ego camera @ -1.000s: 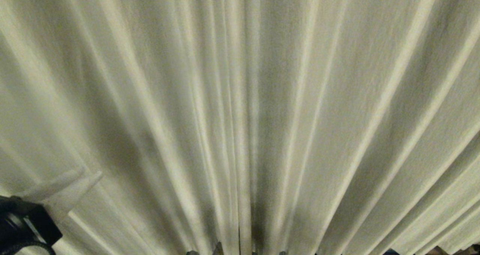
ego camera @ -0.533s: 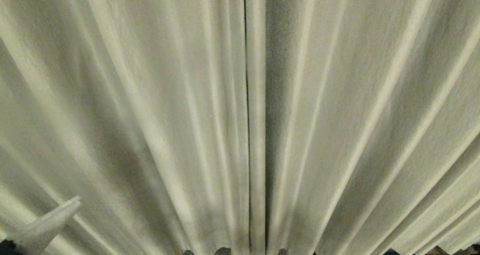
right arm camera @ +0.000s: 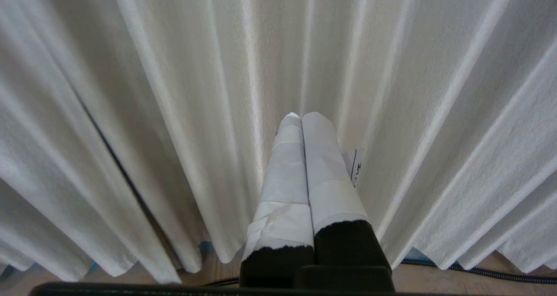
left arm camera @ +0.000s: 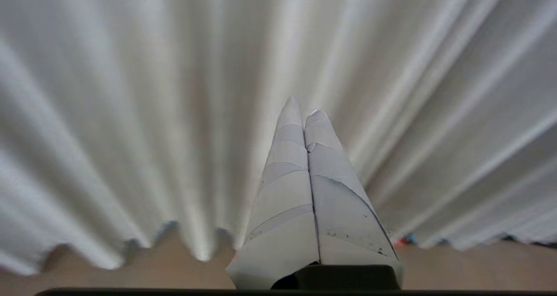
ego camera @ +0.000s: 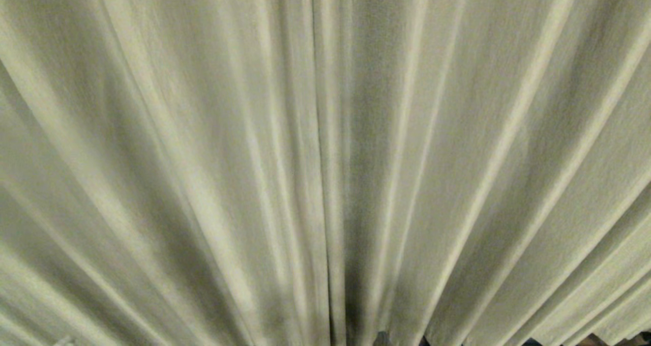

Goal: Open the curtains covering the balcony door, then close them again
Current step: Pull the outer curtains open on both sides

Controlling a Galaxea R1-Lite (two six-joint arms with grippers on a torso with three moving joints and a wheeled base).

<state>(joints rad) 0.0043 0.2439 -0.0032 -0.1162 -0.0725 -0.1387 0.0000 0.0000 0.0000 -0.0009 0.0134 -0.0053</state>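
Note:
The cream-beige curtains [ego camera: 203, 157] hang drawn together and fill the head view, their two panels meeting at a seam [ego camera: 318, 132] near the middle. The balcony door is hidden behind them. Neither arm shows clearly in the head view. In the left wrist view my left gripper [left arm camera: 303, 111] is shut and empty, its white-taped fingers [left arm camera: 287, 191] pressed together and pointing at the curtains [left arm camera: 130, 113] low near the hem. My right gripper [right arm camera: 301, 115] is parked, also shut and empty, facing the curtains [right arm camera: 435, 113] near the floor.
Wooden floor [left arm camera: 130, 270] shows under the wavy hem. A black cable [right arm camera: 478, 275] lies on the floor behind the hem at the right. A small paper tag [right arm camera: 356, 165] sticks out beside the right fingers. Small coloured things [left arm camera: 404, 239] peek under the hem.
My left gripper has shut and dropped out of the head view at the bottom left corner. The dark gap at the seam has grown fainter near the top, and the folds there have swayed slightly left.

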